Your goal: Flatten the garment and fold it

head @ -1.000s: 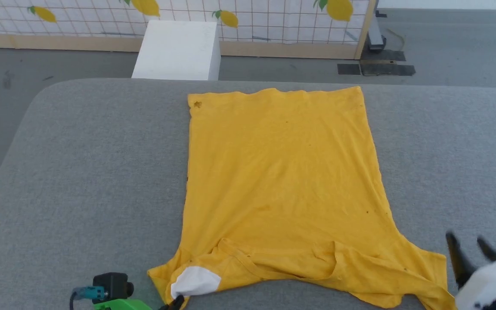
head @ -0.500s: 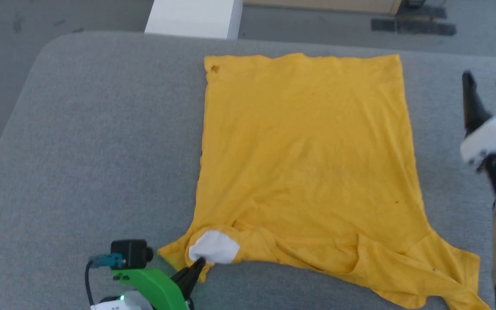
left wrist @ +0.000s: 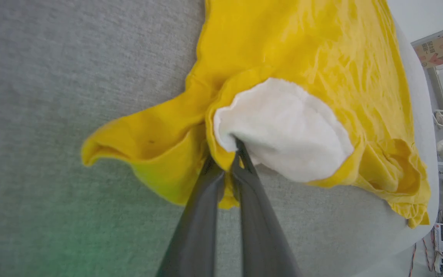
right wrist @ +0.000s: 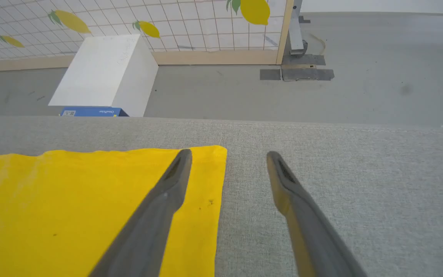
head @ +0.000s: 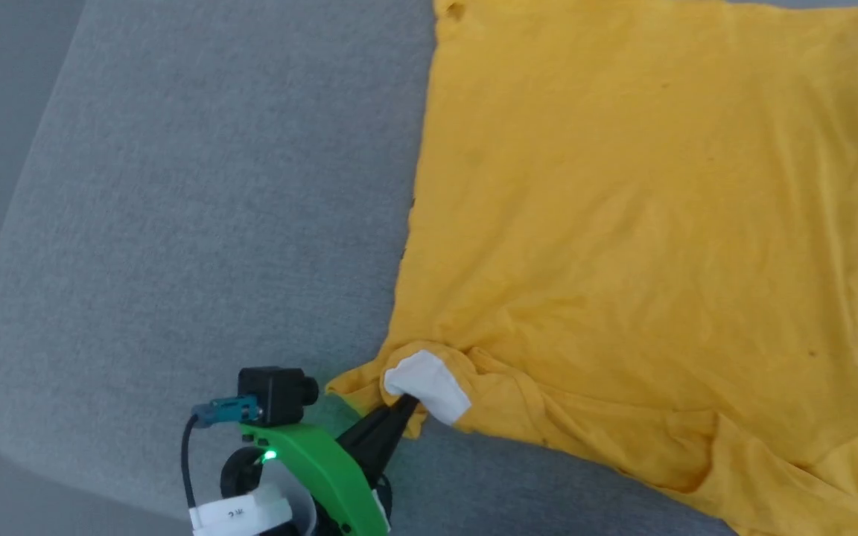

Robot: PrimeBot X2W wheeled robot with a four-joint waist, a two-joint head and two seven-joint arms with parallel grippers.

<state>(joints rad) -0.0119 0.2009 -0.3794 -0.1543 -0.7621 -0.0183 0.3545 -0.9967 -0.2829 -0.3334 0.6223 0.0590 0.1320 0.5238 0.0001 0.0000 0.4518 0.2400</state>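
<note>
**Change noted.** The head camera has tipped down and swung over the last second, so most of the shift in its picture is the camera's, not the cloth's. The real moves are in the arms. The right claw (right wrist: 229,154), which was low beside the near right sleeve a second ago, has travelled up that side. It now points at the far right hem corner of the shirt (head: 623,223).

**Claw states.**
- **Left claw** (head: 404,406): closed tight, pinching the edge of the near left sleeve at its white patch (head: 429,383). In the left wrist view the sleeve is humped up round the fingertips (left wrist: 240,148), more bunched than it was a second ago.
- **Right claw:** spread fully wide and holding nothing. One finger is over the yellow cloth and the other over bare worktop (head: 176,186), so the pair straddles the side edge just short of the corner. I cannot tell its height above the cloth.

**Position of the shirt.** It lies plain back upward on the grey worktop. The body is mostly flat, and the collar end and both sleeves, nearest me, are still rumpled.

**Assessment.** I judge flattening unfinished. The two claws now sit at diagonally opposite ends, which suits a stretching pull once the right one closes. The corner is thin, so it could miss the cloth.
</note>
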